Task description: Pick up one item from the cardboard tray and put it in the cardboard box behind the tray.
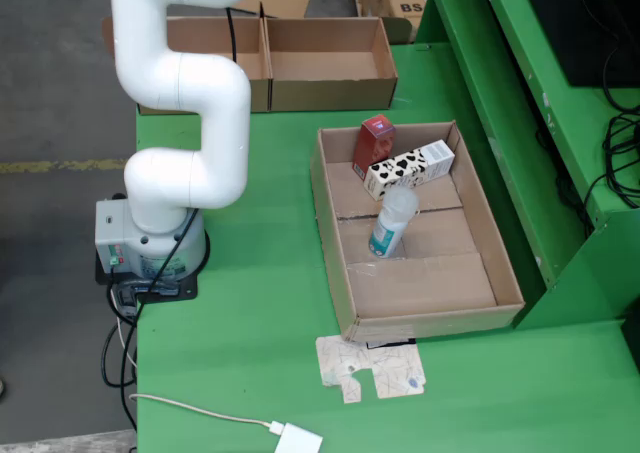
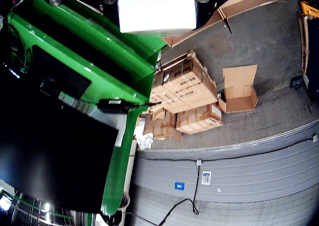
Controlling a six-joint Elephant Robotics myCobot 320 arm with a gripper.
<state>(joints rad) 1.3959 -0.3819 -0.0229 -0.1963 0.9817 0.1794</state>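
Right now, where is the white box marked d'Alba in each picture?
View from above: not in it; the arm runs out past the top edge.
View that rides on the gripper: the white box sits top centre, cut by the top edge.
Shared landmark: the black screen by the raised green shelf, top right from above, lower left in the gripper's view.

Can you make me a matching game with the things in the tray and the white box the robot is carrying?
Things:
1. red carton
2. cow-spotted carton
3. bottle
4. white box

Places:
A. middle of the tray, tipped over
B. up at the gripper, reads d'Alba
C. far end of the tray, standing
D. lying beside the red carton

Pairs: 1-C, 2-D, 3-A, 4-B
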